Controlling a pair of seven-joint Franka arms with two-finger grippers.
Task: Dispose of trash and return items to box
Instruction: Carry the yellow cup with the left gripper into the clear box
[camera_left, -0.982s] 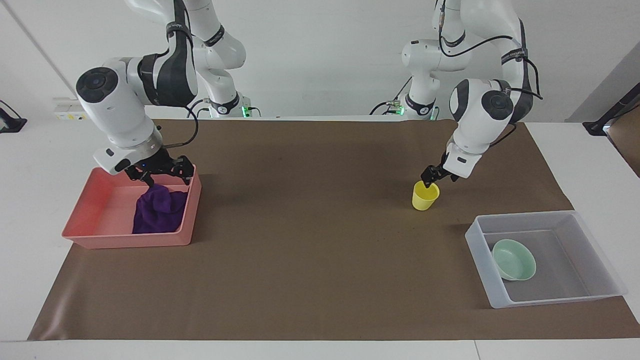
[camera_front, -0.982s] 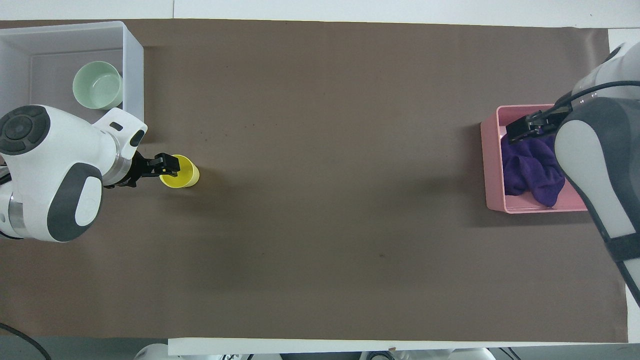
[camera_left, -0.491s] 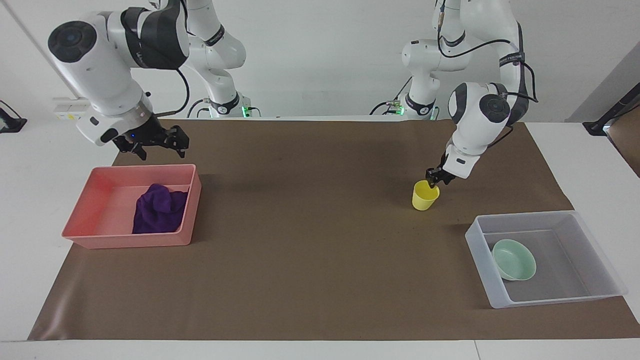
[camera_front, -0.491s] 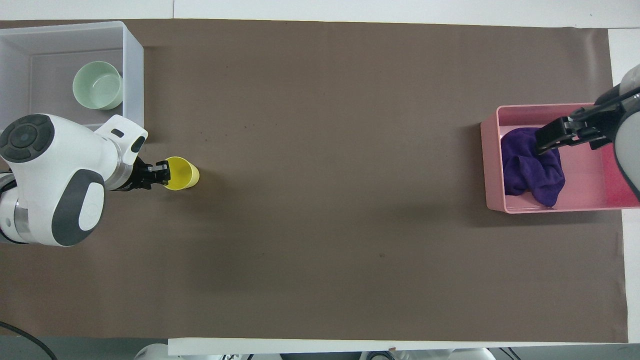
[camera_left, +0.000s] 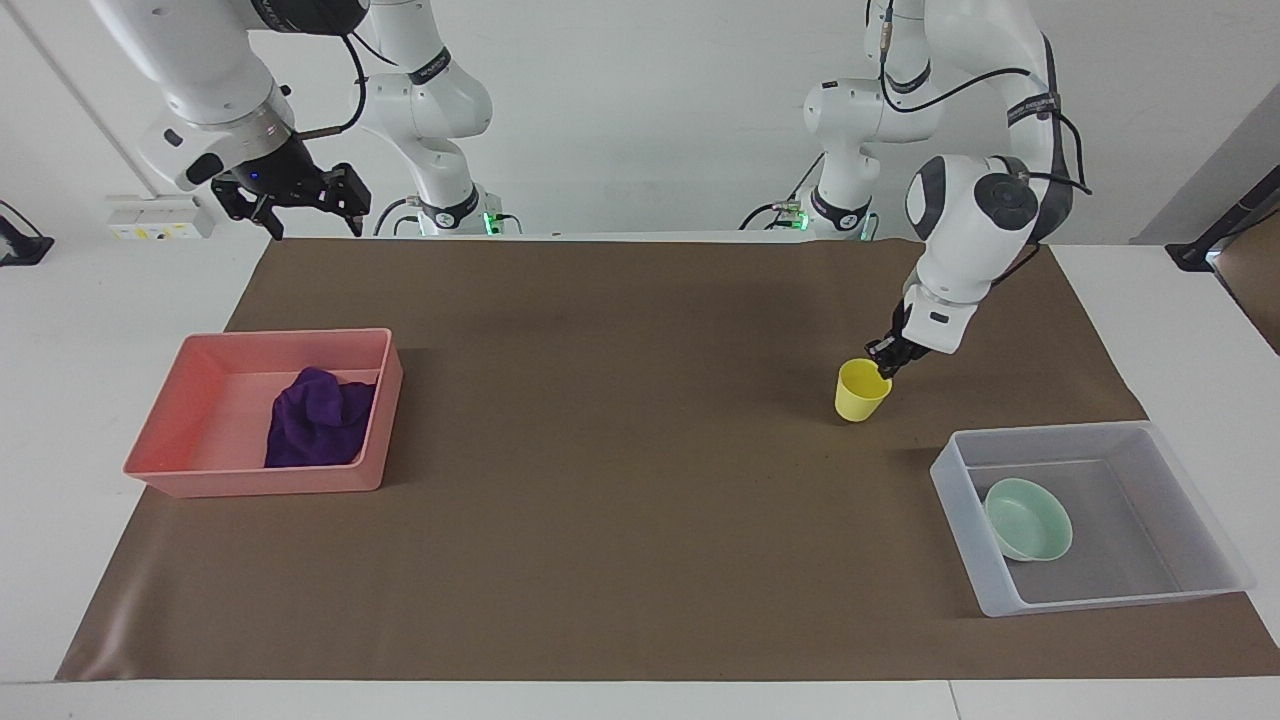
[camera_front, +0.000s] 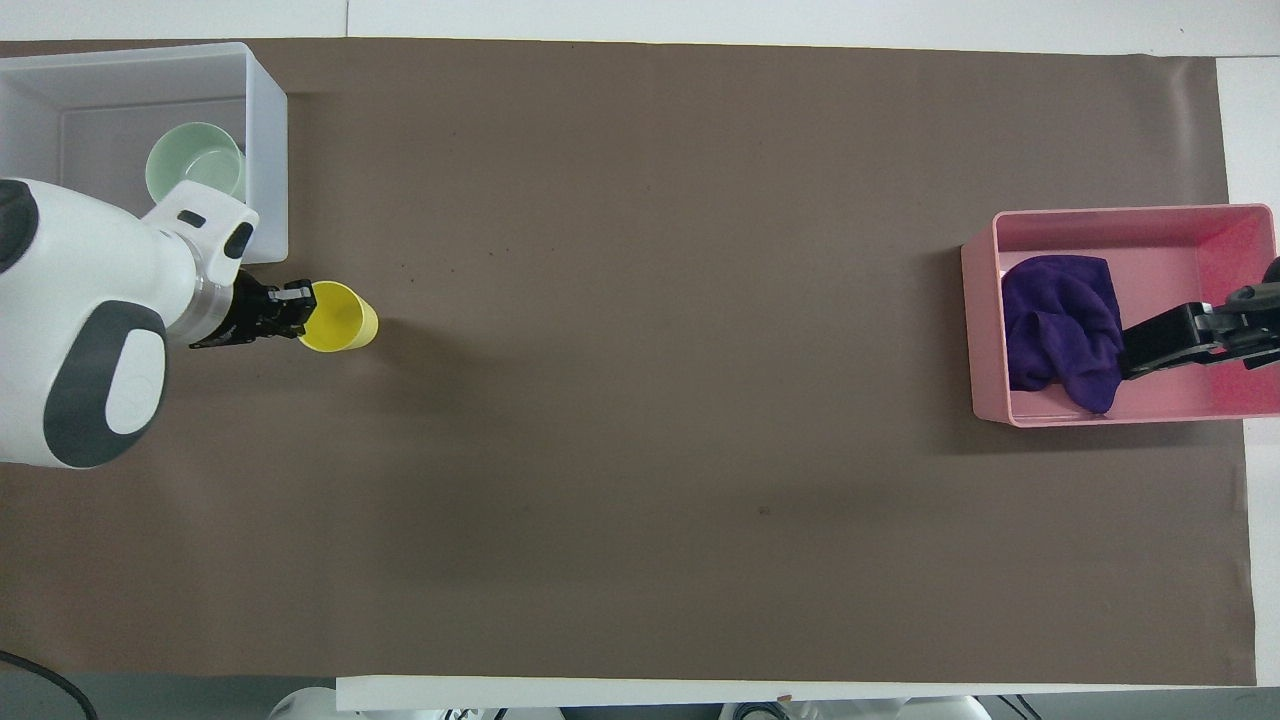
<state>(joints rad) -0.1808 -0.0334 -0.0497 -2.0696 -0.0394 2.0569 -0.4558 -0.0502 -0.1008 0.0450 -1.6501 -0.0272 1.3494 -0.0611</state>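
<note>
The yellow cup (camera_left: 862, 390) (camera_front: 338, 317) is low over the brown mat, a little nearer to the robots than the translucent box (camera_left: 1190, 500) (camera_front: 266, 150). My left gripper (camera_left: 882, 362) (camera_front: 292, 318) is shut on the cup's rim. The mint-green bowl (camera_left: 1028, 518) (camera_front: 190, 160) lies in the box, partly covered by my left arm in the overhead view. The purple cloth (camera_left: 318, 418) (camera_front: 1060, 320) lies in the salmon-pink tray (camera_left: 180, 400) (camera_front: 985, 330). My right gripper (camera_left: 290, 195) (camera_front: 1190, 330) is open and empty, raised high above the tray.
The brown mat (camera_left: 620, 450) covers most of the table. The box stands at the left arm's end and the pink tray at the right arm's end.
My right gripper has risen high above the pink tray. My left gripper has shut on the cup's rim and shifted the cup toward the box.
</note>
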